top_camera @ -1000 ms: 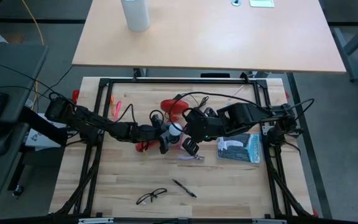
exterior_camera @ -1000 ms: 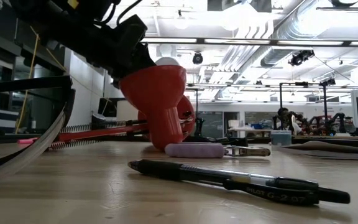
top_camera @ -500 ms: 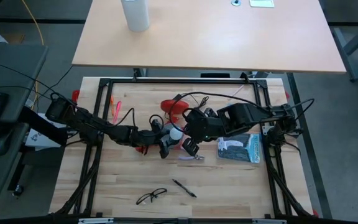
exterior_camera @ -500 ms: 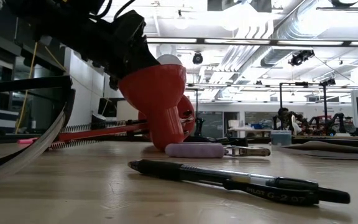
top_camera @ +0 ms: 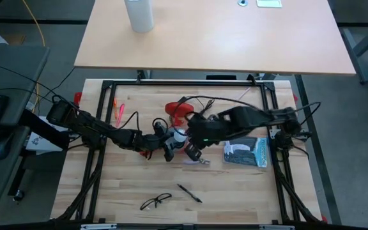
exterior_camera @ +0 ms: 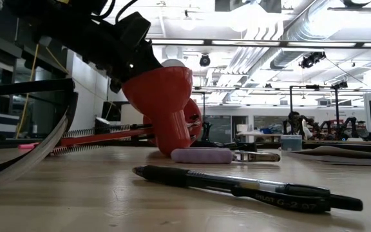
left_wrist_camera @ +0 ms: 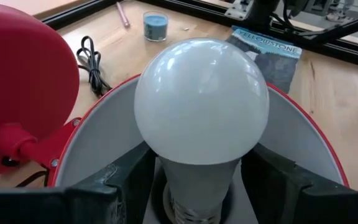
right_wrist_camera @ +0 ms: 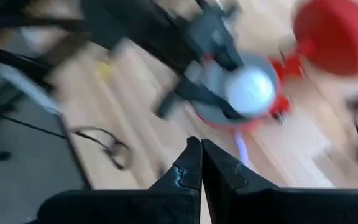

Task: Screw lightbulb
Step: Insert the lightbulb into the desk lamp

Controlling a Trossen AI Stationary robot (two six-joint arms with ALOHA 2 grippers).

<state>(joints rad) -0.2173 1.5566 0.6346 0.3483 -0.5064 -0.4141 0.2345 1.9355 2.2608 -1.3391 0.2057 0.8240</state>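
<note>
Frosted white, the lightbulb (left_wrist_camera: 201,106) is sitting globe-out inside the red lamp shade (left_wrist_camera: 291,130), my left gripper (left_wrist_camera: 197,180) clamping its neck; my right gripper (right_wrist_camera: 201,163), fingers pressed together, is hovering beside the shade.

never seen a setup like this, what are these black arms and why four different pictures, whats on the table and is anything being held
Two robot arms work at a wooden table. One camera looks down from above, one sits at table height, and one rides on each wrist. The left gripper has its fingers on either side of the lightbulb, low in the red lamp shade. The right gripper is shut and empty, off to the side. Also on the table are a pen, glasses and a booklet.
</note>
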